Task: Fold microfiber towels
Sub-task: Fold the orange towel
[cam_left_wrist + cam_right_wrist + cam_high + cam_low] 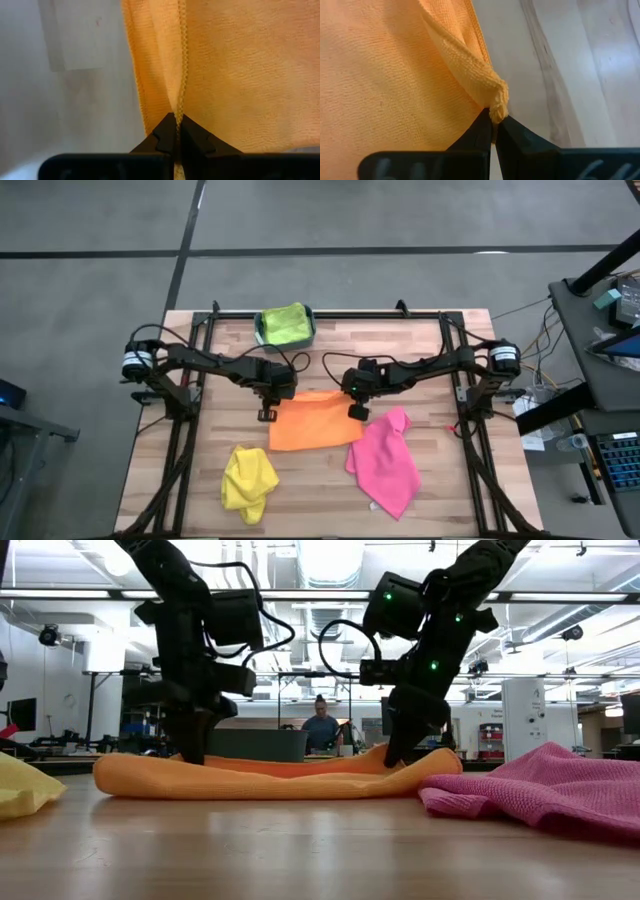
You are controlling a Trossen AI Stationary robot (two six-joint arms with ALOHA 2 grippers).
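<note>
The orange microfiber towel (315, 420) lies spread in the middle of the wooden table (450, 490); the left gripper (267, 412) is clamped on its far left corner and the right gripper (357, 411) on its far right corner. The cloth looks light, soft and limp, so it will probably sag between the two pinches. I think the hemmed corners are the best places to hold.

Teal rectangular plastic bin (259, 330) at table's far edge mostly hidden under lime green cloth (284, 324); pink microfiber cloth (560, 792) cut off in low view.
</note>
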